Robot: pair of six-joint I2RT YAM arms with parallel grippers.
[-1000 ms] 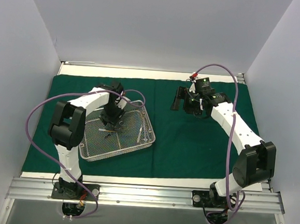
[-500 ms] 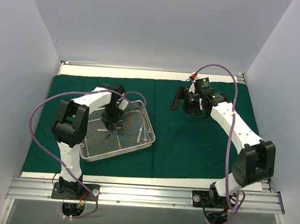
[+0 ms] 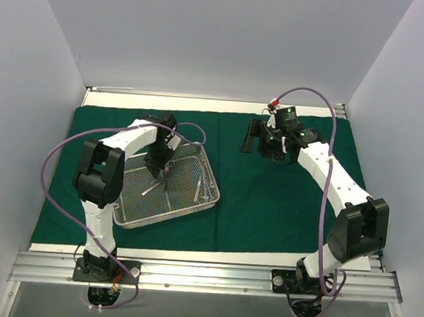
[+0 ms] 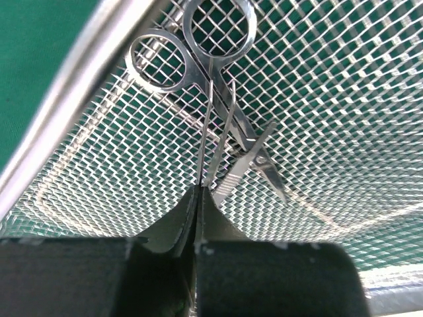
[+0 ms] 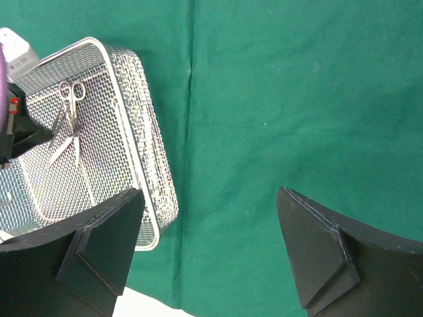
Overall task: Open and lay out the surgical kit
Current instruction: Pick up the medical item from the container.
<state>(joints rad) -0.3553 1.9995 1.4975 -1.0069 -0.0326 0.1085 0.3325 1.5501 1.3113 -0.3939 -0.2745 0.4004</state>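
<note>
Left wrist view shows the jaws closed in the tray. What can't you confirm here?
Left wrist view: the left gripper is shut on thin tweezers; its fingers hide where they end.
Top view: the left arm covers the grip; loose instruments in the mesh tray are too small to identify.
Right wrist view: a finger of the right gripper and the frame edge cut off part of the tray.

White arms [image 3: 338, 185], black joints [image 3: 97, 173], purple cables [image 3: 303, 90]; left hand [image 4: 198, 193] black, perhaps plastic.
</note>
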